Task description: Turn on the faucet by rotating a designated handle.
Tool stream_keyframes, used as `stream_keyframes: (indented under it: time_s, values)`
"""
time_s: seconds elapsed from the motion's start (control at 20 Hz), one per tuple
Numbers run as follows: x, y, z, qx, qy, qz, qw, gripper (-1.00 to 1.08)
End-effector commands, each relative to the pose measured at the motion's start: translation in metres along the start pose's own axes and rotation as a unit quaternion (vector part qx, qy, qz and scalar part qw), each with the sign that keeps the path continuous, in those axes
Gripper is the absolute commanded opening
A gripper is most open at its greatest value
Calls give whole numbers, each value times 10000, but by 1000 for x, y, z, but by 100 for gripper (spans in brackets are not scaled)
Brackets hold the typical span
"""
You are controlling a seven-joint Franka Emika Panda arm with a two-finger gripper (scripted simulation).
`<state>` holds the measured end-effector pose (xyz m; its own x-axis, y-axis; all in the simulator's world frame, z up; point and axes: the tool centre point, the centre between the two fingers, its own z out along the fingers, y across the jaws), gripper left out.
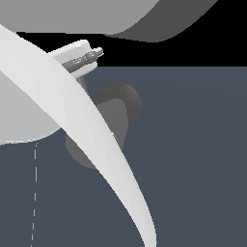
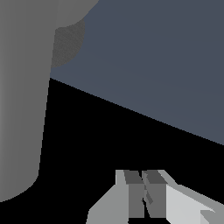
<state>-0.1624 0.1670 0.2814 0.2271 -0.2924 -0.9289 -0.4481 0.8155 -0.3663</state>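
Jaws (image 2: pixel 143 192) in the wrist view stand pressed together with nothing between them, their grey pads (image 2: pixel 133 192) meeting face to face, well apart from the faucet (image 2: pixel 22 100), a thick matte grey cylinder that fills one side of that picture with its darker rough base (image 2: pixel 70 43) showing against the blue-grey floor (image 2: pixel 153 65). From the exterior view the faucet (image 1: pixel 113 118) lies near the middle, partly hidden behind a white arm link (image 1: pixel 91 135), its flat round end face turned toward the camera; I cannot make out the handle.
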Motion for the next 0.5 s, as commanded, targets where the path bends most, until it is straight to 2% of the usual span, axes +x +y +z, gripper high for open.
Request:
stream_keyframes:
  time_s: [0.0, 0.45]
  values:
    - [38, -92, -29, 3164, 913, 1568, 9311, -100]
    - [27, -82, -18, 3169, 880, 1635, 9301, -100]
